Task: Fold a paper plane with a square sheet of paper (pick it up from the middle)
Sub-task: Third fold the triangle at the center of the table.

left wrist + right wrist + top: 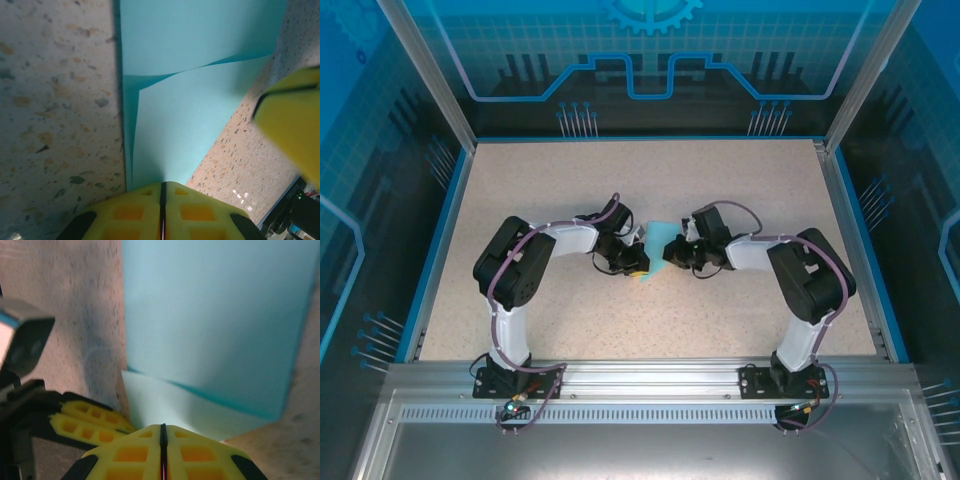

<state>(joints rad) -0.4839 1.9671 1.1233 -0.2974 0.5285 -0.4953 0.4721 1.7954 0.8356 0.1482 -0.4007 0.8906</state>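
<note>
**Left wrist view.** The left tool (162, 210) sits at the near edge, its yellow jaws closed seam to seam and nipping the near end of the square sheet of paper (200, 100). The pinch line itself is hidden behind the fingertips. Beyond them the sheet shows two light-cyan layers, the upper curling over the lower, and its far end is cut off at the frame top. The right tool (294, 130) is a blurred yellow block at the right margin.

**Right wrist view.** Its jaws are likewise closed, but empty, clear of a pale near flap of the sheet. The left tool's fingers lie just beside, lower left, partly cut off.

**Overhead.** Both tools meet mid-surface (570, 180), the sheet between them. The wrists largely mask it, so its folded outline cannot be made out.
</note>
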